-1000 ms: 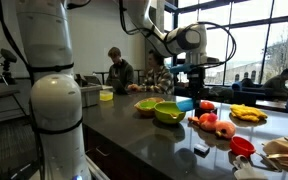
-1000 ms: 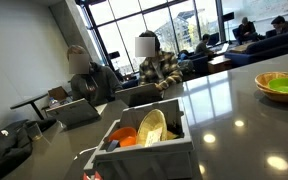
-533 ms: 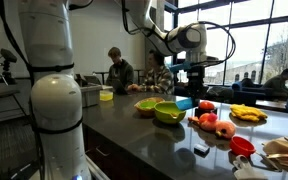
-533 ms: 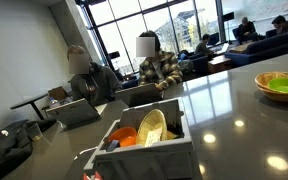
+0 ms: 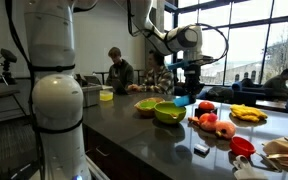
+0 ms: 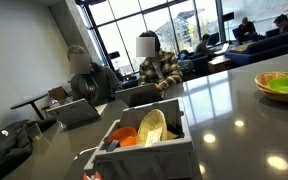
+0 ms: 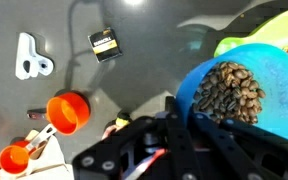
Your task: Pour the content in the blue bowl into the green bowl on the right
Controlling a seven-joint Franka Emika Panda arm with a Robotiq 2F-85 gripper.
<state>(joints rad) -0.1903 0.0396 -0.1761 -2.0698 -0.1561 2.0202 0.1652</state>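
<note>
Over the dark tabletop (image 5: 134,130), the gripper (image 5: 191,89) is holding up the round blue plastic bowl (image 7: 276,68) of brown bits (image 7: 227,92), just far-right of the lime-green bowl (image 5: 168,113), so pickup's done, with the jaws clenched.

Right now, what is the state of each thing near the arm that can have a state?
blue bowl: upright, holds a heap of small brown pieces, not yet poured.
green bowl: upright, right beside the blue bowl.
gripper: at the blue bowl's rim; the jaws are closed on it.
orange measuring cup: open side up, looks empty.
</note>
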